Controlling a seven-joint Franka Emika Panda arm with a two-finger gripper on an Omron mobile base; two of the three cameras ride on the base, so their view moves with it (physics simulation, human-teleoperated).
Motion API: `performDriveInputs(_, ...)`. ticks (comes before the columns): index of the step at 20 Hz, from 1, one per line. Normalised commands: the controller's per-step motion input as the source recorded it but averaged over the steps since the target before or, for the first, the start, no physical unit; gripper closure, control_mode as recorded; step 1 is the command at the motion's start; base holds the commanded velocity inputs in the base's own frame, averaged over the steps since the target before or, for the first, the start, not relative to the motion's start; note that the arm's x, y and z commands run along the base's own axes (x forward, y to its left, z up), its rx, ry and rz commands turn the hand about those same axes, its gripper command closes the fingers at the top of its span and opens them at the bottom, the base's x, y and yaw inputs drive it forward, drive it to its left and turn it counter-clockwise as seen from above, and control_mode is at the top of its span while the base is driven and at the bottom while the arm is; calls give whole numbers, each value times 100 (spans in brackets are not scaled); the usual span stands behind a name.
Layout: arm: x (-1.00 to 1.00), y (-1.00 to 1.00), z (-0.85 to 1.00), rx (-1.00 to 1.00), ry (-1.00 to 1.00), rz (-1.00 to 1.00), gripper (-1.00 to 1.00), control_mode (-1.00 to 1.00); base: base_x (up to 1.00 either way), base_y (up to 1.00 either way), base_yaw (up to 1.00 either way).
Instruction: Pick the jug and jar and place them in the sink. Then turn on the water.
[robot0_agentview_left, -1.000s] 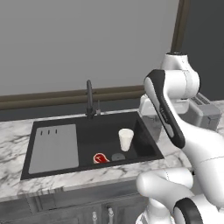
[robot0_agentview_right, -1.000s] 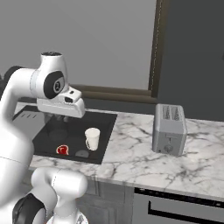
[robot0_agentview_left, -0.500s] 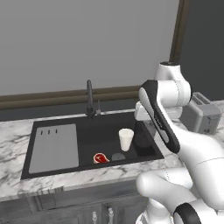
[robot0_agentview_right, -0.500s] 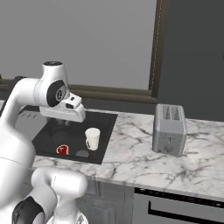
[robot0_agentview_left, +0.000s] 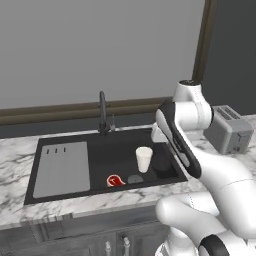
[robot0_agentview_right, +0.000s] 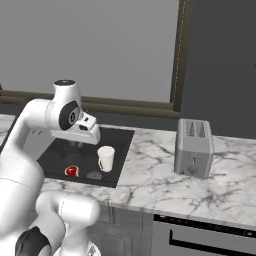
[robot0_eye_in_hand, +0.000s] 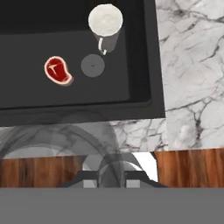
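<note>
The cream-white jug stands upright on the black sink floor, right of centre; from above its open rim shows with the handle toward me. My gripper is shut on the grey translucent jar, which blurs the lower hand view. The hand hangs over the sink's right part, close beside the jug. The jar's body is hard to make out against the dark basin in both base views. No water falls from the dark faucet.
A red steak lies on the sink floor by the round drain. The grey drainboard fills the sink's left part. A silver toaster stands on the marble counter to the right.
The arm has sunk lower over the sink's right side with the jar still in the gripper. Jug and steak have not moved.
</note>
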Motion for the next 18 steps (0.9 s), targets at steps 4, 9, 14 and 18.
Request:
performDriveInputs(4,32,4,-19,0,0,0,100,-100,0,0,0)
performDriveInputs(9,24,3,-13,0,0,0,100,-100,0,0,0)
performDriveInputs(14,35,4,-14,0,0,0,100,-100,0,0,0)
performDriveInputs(18,46,9,-16,0,0,0,100,-100,0,0,0)
